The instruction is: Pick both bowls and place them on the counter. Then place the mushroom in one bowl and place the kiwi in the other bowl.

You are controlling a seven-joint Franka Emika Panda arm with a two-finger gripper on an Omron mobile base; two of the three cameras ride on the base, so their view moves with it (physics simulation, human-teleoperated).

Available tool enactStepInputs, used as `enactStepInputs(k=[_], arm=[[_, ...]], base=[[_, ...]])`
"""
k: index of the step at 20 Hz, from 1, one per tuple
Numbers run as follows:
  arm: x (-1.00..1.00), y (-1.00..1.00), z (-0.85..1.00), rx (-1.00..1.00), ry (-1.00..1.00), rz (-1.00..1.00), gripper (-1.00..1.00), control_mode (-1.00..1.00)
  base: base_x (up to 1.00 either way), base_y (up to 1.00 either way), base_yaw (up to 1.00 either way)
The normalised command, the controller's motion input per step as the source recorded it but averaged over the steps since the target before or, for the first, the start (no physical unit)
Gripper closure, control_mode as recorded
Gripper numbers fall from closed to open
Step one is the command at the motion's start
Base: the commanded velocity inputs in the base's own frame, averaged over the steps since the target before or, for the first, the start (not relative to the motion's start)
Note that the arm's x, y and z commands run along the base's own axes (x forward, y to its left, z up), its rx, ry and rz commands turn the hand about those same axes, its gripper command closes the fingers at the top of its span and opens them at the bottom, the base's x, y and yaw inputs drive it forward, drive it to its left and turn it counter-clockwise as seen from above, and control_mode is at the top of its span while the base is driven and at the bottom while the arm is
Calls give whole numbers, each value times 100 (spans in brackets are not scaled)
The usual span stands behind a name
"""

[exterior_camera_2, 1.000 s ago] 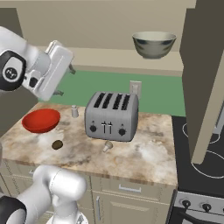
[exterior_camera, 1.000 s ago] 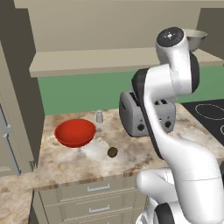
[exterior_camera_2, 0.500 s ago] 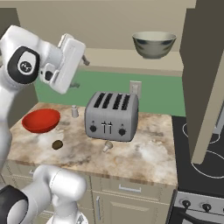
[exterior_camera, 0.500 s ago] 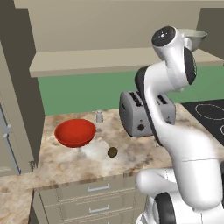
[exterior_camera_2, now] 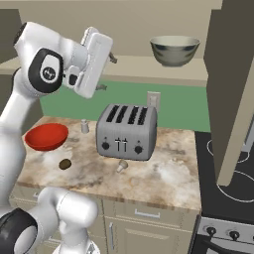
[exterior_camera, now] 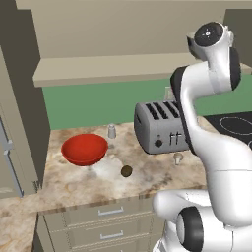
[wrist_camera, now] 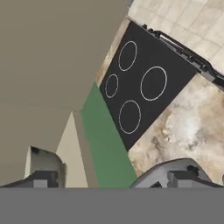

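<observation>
You see a glossy red bowl (exterior_camera: 84, 149), silvery-grey bowl (exterior_camera_2: 174, 50) with cream inside, olive-brown kiwi (exterior_camera: 126, 171), pale grey-white mushroom (exterior_camera_2: 121, 165), beige-brown mottled counter (exterior_camera_2: 163, 176), grey toaster (exterior_camera_2: 127, 131), green backsplash (exterior_camera: 93, 104), black stovetop (wrist_camera: 144, 83) with white rings.

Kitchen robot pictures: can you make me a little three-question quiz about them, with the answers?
1. True or false: the red bowl sits on the counter.
2. Where is the silvery-grey bowl? A) on the shelf B) on the stove C) inside the toaster
3. Which small thing lies just in front of the toaster: the mushroom or the kiwi?

Key: 1 true. 2 A. 3 the mushroom.
</observation>
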Motion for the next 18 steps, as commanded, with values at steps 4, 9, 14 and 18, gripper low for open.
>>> enactStepInputs(k=[4,9,14,18], arm=[[18,-38,20,5,-11,10,-100,-100],[28,-29,12,5,-7,14,-100,-100],[37,-3,0,10,-1,14,-100,-100],[42,0,0,1,-1,7,-100,-100]], base=[[0,0,0],[0,0,0],[0,0,0],[0,0,0]])
